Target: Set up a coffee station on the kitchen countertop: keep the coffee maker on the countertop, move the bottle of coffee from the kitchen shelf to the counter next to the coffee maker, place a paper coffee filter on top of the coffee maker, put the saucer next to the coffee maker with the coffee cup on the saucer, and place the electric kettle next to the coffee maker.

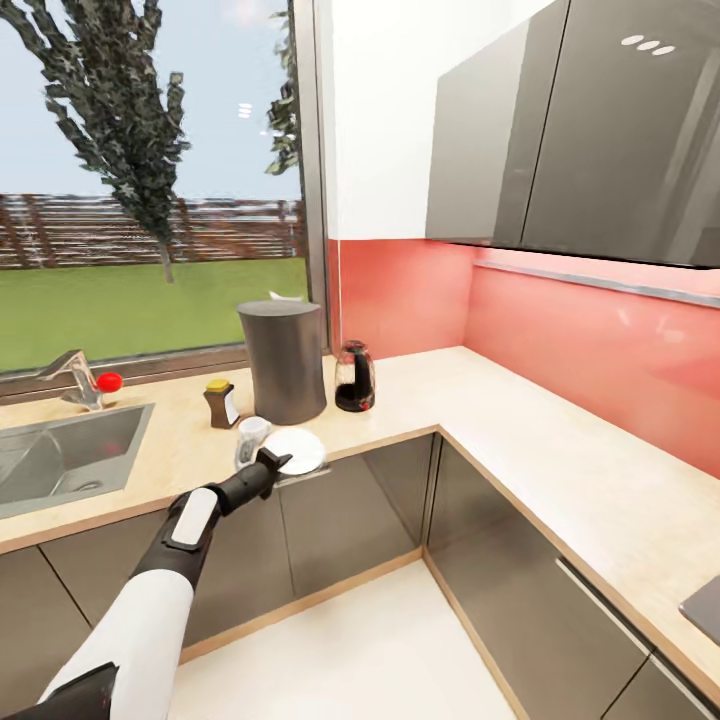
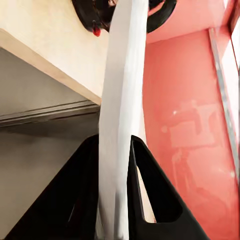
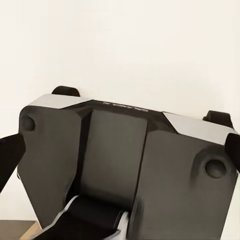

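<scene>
In the head view, the left arm reaches out over the front edge of the tabletop (image 1: 520, 420), and the left gripper (image 1: 272, 462) grips the near rim of the white saucer (image 1: 296, 448), which is held in the air above the tabletop's front edge. The coffee cup (image 1: 251, 438) stands just beside the saucer, on its sink side, not on it. Behind them rises the tall grey coffee maker (image 1: 284, 361), with the bottle of coffee (image 1: 221, 403) close on its sink side and the dark electric kettle (image 1: 354, 377) close on the other side, toward the corner by the red backsplash (image 1: 590, 340). The sink (image 1: 60, 450) and its faucet (image 1: 75, 375) lie further along under the window (image 1: 150, 180). Grey wall cabinets (image 1: 580, 130) hang above the corner.

In the left wrist view, the two black fingers (image 2: 150, 195) are clamped on the saucer (image 2: 122, 115), seen edge-on as a white band running between them. Past its far end shows the kettle's dark base (image 2: 95, 15) on the tabletop (image 2: 50, 40).

In the right wrist view, the camera faces the robot's dark grey body (image 3: 120, 165) against a pale floor (image 3: 120, 45); I cannot tell how the right jaws stand.
</scene>
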{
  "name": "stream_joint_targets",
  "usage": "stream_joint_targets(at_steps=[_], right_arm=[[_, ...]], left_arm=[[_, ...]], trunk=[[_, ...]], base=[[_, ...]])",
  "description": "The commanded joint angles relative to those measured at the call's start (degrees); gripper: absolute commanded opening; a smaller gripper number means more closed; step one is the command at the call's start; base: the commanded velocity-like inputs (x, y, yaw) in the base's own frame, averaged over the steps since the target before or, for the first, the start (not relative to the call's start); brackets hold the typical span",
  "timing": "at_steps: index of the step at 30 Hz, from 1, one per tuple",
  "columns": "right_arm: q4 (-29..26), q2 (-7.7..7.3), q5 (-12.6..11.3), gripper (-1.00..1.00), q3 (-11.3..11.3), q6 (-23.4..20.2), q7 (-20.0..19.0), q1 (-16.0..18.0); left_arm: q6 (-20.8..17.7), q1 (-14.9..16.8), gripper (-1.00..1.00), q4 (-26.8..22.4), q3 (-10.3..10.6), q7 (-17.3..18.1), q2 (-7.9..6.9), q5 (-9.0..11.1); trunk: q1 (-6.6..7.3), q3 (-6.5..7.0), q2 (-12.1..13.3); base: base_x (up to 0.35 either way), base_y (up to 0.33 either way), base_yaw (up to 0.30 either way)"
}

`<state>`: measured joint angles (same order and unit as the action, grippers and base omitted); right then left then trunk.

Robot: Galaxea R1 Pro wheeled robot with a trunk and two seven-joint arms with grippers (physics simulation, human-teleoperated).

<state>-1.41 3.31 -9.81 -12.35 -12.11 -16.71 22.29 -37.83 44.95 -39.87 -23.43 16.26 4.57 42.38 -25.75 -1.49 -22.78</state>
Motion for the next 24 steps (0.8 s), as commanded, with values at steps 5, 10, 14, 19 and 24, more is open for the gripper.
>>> stream_joint_targets(at_steps=[5,10,14,19,24], right_arm=[[0.0,0.00,-0.5,1.00,-0.5,1.7,-0.3,0.0],[-0.1,0.03,-0.5,1.00,-0.5,1.9,-0.3,0.0],[0.0,0.13,-0.6,1.00,-0.5,2.0,-0.3,0.0],[0.0,0.07,-0.5,1.00,-0.4,2.0,-0.1,0.0],[0.0,0.13,-0.5,1.00,-0.5,2.0,-0.1,-0.2]], left_arm=[[-0.1,0.0,-1.00,0.0,-0.3,0.1,0.01,0.3],[-0.1,0.0,-1.00,0.3,-0.3,0.2,0.00,0.3],[-0.1,0.0,-1.00,0.4,-0.3,0.2,0.00,0.4],[-0.4,-1.0,-1.00,0.6,-0.3,0.3,0.09,0.2],[-0.4,-2.4,-1.00,2.0,-0.2,0.2,0.22,0.2]], trunk=[[-0.04,-0.14,-0.1],[-0.04,-0.15,-0.1],[-0.04,-0.24,-0.1],[-0.04,-0.28,-0.1],[-0.04,-0.28,-0.1]], base=[[0.137,-0.009,0.000],[0.285,-0.107,0.016],[0.283,-0.156,0.183],[0.209,-0.169,0.046],[0.041,-0.029,0.001]])
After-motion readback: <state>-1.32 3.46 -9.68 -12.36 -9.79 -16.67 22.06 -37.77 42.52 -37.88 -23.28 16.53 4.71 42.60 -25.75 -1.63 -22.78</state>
